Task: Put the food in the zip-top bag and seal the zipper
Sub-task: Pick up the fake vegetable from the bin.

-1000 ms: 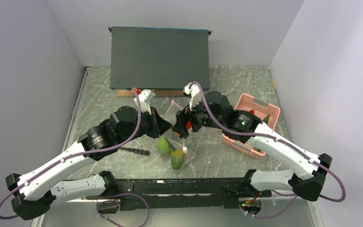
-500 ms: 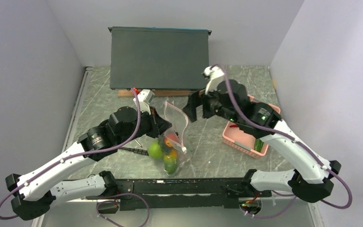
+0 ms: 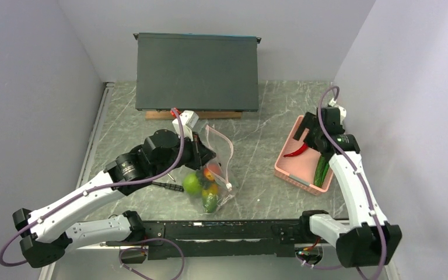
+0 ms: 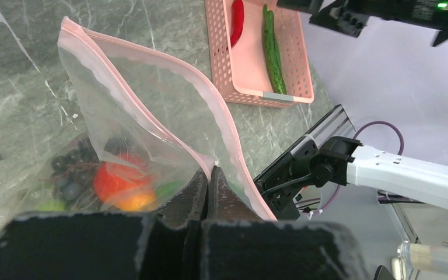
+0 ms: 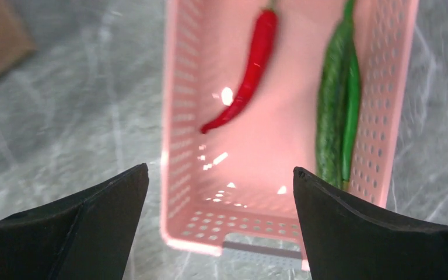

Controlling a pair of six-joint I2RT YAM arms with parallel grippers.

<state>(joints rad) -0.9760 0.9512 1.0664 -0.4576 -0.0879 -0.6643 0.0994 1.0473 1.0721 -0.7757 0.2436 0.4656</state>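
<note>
Some of the food lies outside the clear plastic zip-top bag (image 4: 134,111): a thin red chili pepper (image 5: 251,64) and a long dark green cucumber (image 5: 333,99), apart from each other in the pink perforated plastic basket (image 5: 172,146) on the right of the grey marbled table (image 3: 256,122). The right gripper (image 5: 219,169) hangs over them, jaws spread wide and empty. The left gripper (image 4: 209,178) is clenched on the bag's rim, lifting the mouth, with the pale pink zipper strip (image 4: 221,116) parted (a round lime-green fruit (image 3: 191,184) and an orange-yellow piece (image 4: 134,201) sit at the bottom). For a clean pick, I would centre the jaws across the chili's middle, square to its length and away from the basket wall, then descend almost to the floor before closing. The left grip should keep the mouth wide and steady.
</note>
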